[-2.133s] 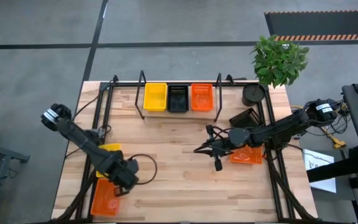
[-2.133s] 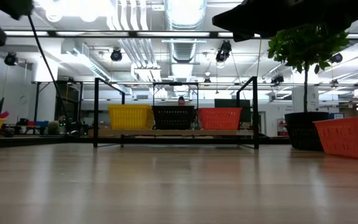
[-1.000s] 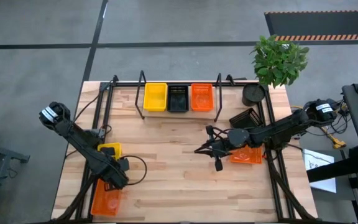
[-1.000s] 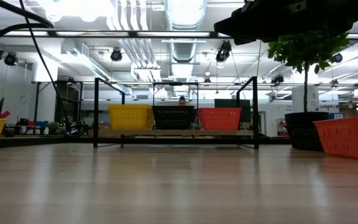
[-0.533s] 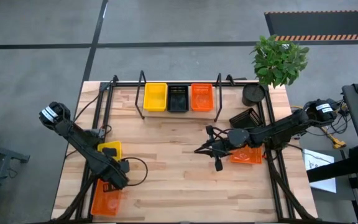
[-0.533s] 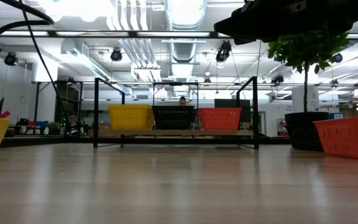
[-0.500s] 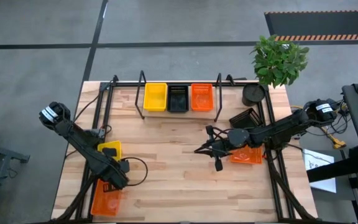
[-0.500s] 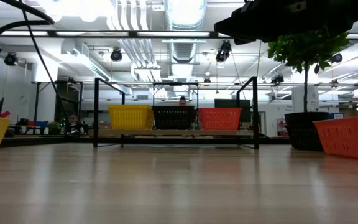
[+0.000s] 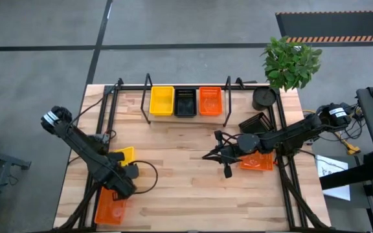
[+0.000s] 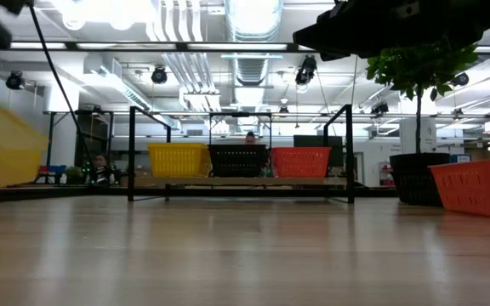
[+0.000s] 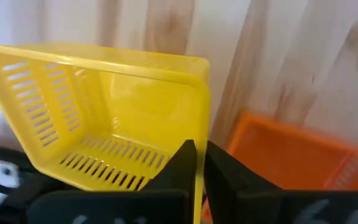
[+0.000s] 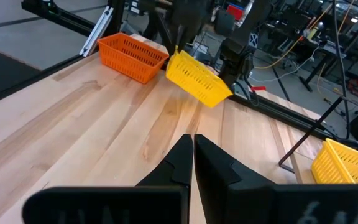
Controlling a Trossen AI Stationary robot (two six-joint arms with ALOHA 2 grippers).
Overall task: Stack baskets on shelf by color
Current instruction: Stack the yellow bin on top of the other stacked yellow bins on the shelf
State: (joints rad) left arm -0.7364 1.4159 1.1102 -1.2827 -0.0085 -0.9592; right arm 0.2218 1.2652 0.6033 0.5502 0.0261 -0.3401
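Over the wooden desk [image 9: 180, 162] the left gripper [image 11: 196, 163] has its fingers clamped on a yellow basket's [image 9: 125, 154] rim, lifting it tilted, next to carry to the shelf [image 9: 186, 87]; right fingers together.

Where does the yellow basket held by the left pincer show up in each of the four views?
High view: yellow basket, table's left side, at the left pincer.
Low view: blurred yellow shape at the left edge.
Left wrist view: fills the centre, its rim pinched.
Right wrist view: tilted, lifted, far across the table.
Shared landmark: orange basket beside it.
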